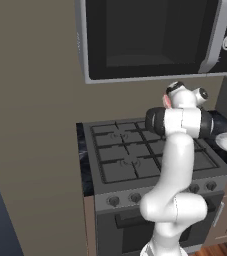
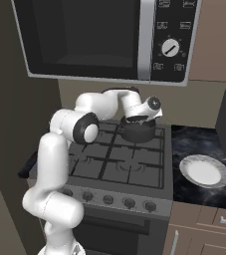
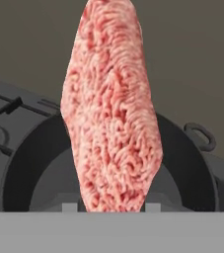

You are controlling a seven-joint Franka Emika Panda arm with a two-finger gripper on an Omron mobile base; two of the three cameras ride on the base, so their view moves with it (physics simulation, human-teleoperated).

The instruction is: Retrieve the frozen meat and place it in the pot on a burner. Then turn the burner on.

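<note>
Glossy white arm (image 2: pixel 55 164) of rounded tubular segments (dark grey bands at the joints), bulbous at each bend.

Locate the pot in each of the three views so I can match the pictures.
Left base view: the arm stands in front of the stove's back right, so I cannot make the pot out.
Right base view: the pot sits on the stove's back right grate, directly under the gripper.
Hand view: its dark rim curves behind the frozen meat.
Shared landmark: the stove.
</note>
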